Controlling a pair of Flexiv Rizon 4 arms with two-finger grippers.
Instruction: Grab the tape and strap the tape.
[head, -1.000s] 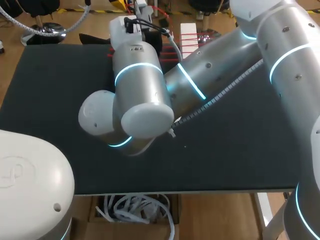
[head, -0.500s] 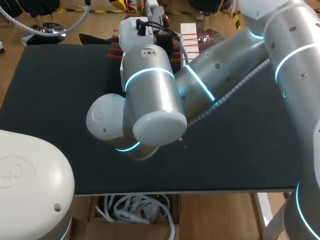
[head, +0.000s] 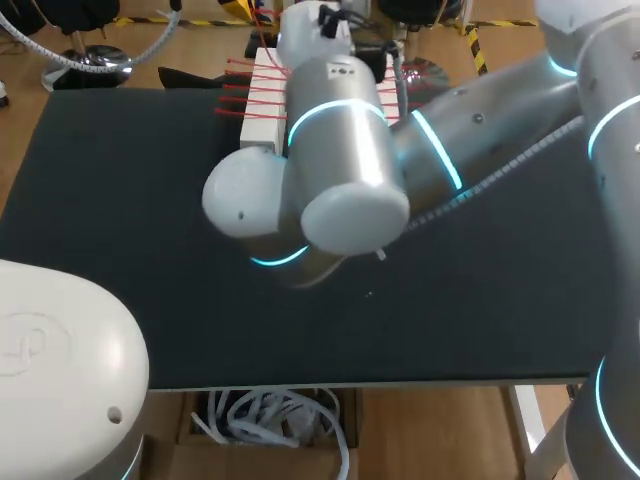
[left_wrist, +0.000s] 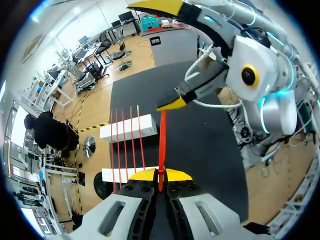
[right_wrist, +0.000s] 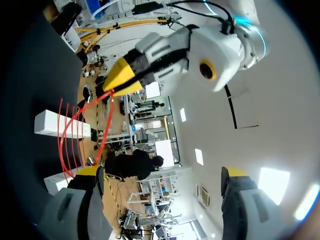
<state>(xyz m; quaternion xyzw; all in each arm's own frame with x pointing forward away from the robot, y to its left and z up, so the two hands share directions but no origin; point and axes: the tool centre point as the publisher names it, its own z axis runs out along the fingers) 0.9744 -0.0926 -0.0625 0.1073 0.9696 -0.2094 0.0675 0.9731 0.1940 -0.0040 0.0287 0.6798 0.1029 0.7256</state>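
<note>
Done so far: the left gripper (left_wrist: 160, 175) is pinched tight on one red strap (left_wrist: 162, 140), held up off the white blocks (left_wrist: 127, 131) where the other straps (left_wrist: 124, 145) lie.
Left to do: letting go of the strap, I'd say, since the loop is closed already.
Right gripper (right_wrist: 160, 172): fingers spread wide, with the strap's far end touching one tip only.
Right arm (head: 340, 150): stretched across the table's far side, over the blocks.

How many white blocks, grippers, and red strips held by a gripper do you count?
White blocks: 2
Grippers: 2, the left gripper and the right gripper
Held red strip: 1, in the left gripper
Total: 5
</note>
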